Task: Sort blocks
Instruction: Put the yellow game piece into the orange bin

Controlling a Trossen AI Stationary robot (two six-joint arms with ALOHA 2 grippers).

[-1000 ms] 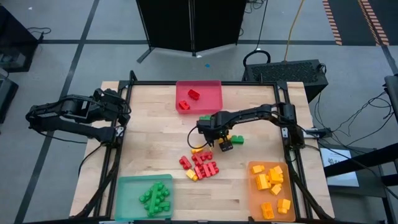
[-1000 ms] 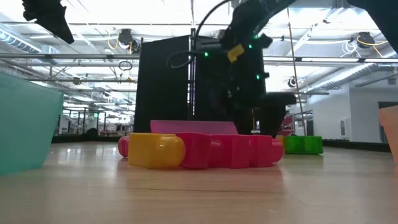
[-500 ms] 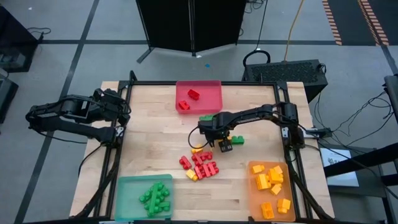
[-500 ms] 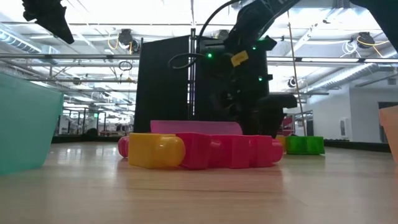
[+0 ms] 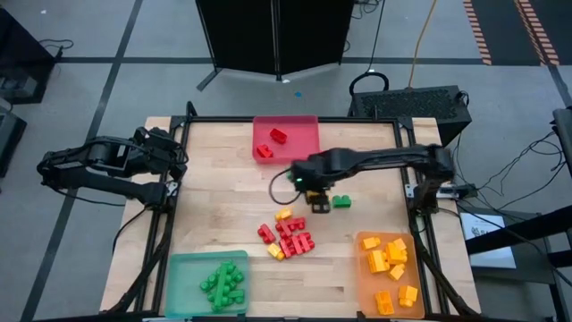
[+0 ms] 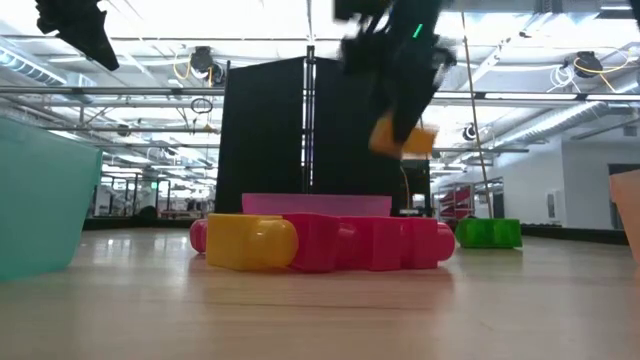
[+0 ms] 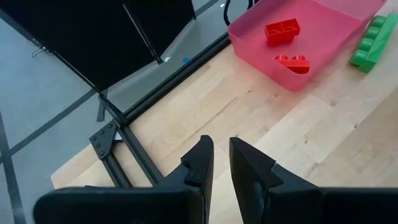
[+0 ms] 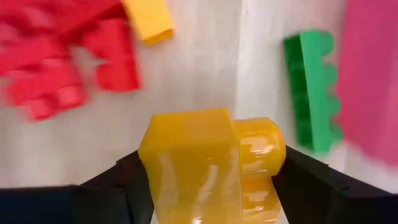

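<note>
My right gripper (image 5: 317,199) hangs above the middle of the table, shut on a yellow-orange block (image 8: 211,162) that also shows in the low view (image 6: 403,137). Below it a pile of red and yellow blocks (image 5: 286,234) lies on the wood. One green block (image 5: 341,202) lies beside the gripper, and another (image 5: 295,168) lies near the red tray (image 5: 308,125). My left gripper (image 7: 221,163) waits, raised, at the table's left edge, its fingers a narrow gap apart with nothing between them. My right gripper pinches the yellow-orange block by two opposite sides (image 8: 149,168) between its two fingers (image 8: 121,183). The fingers come from above, pointing steeply down. The block hangs below them, lifted clear of the table and slightly tilted (image 6: 403,137).
The red tray holds two red blocks (image 7: 283,31). A green tray (image 5: 183,286) with green blocks stands at the near left, and an orange tray (image 5: 365,268) with yellow-orange blocks at the near right. Bare wood lies left of the pile.
My right gripper has risen from the table beside the pile, carrying the yellow-orange block up clear of the wood, and has rolled a little at the wrist. The pile and the green blocks stay where they were.
</note>
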